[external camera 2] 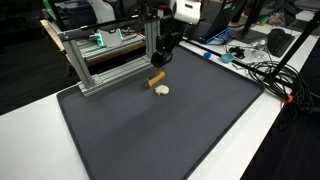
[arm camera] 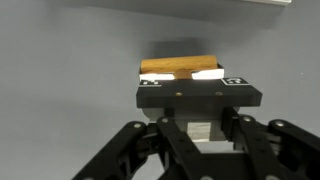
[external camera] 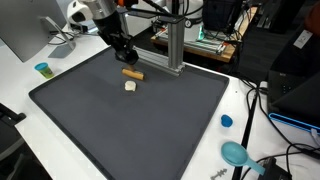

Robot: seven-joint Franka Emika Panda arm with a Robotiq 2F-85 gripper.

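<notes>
The pincer (external camera: 123, 56) hangs well above the grey mat (external camera: 150, 125) on the white tabletop (external camera: 20, 95). It is clenched. A short wooden stick (external camera: 132, 72) is held in its jaws, above the mat. A small pale lump (external camera: 130, 86) sits near the stick's 6 o'clock, apart from it. In the wrist view the stick (arm camera: 178, 66) lies crosswise at 12 o'clock, in the pincer (arm camera: 195, 92).

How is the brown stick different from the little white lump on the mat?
The brown stick is tan and long, and it is held level. The white lump is pale cream, shorter and chunkier. The brown stick is closer to the tool and the metal frame, while the white lump is farther out. Only the white lump rests on the dark mat.
</notes>
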